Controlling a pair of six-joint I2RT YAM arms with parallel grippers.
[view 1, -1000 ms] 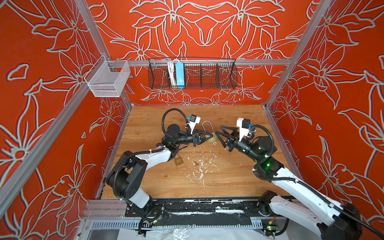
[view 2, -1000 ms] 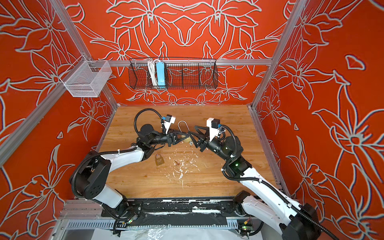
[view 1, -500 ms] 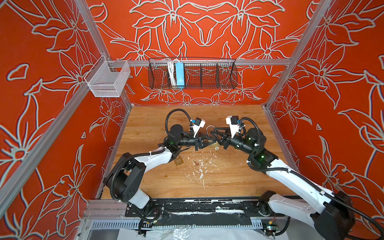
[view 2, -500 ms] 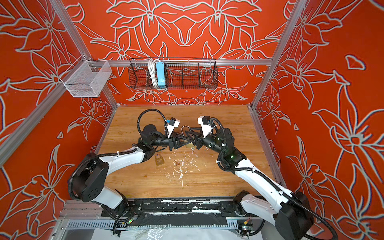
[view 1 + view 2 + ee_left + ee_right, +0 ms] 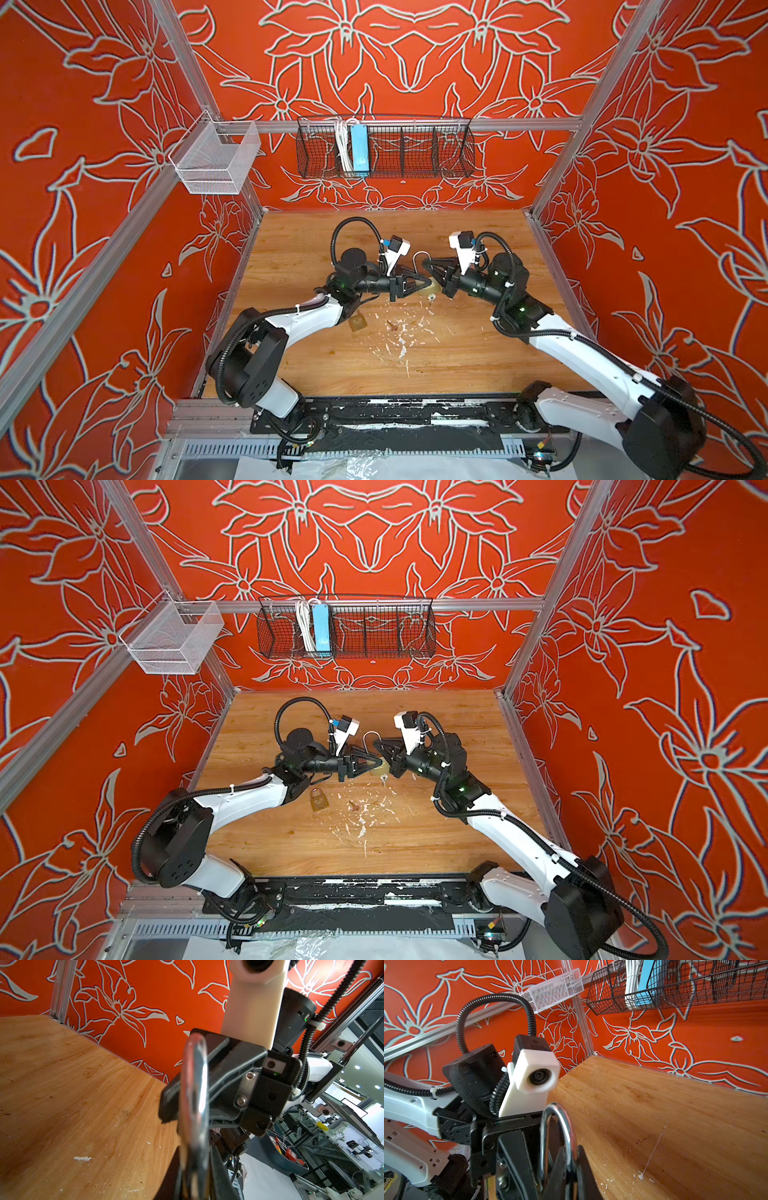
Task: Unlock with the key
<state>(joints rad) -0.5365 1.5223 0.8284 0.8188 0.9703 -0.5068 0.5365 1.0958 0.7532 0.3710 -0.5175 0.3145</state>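
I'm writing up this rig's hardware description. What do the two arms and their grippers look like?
The left arm and right arm match: white shells, black round joints, black ribbed cable conduit held by white zip ties. The left gripper and right gripper are black, with tapering triangular fingers. Each wrist carries a white camera block. A green light glows on each arm.

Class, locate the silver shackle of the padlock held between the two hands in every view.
Top view: shackle mid-table, between left hand and right hand.
Top view: same spot, rising from the padlock.
Left wrist: blurred loop filling the centre.
Right wrist: sharp loop, close up.
Shared landmark: wooden table.
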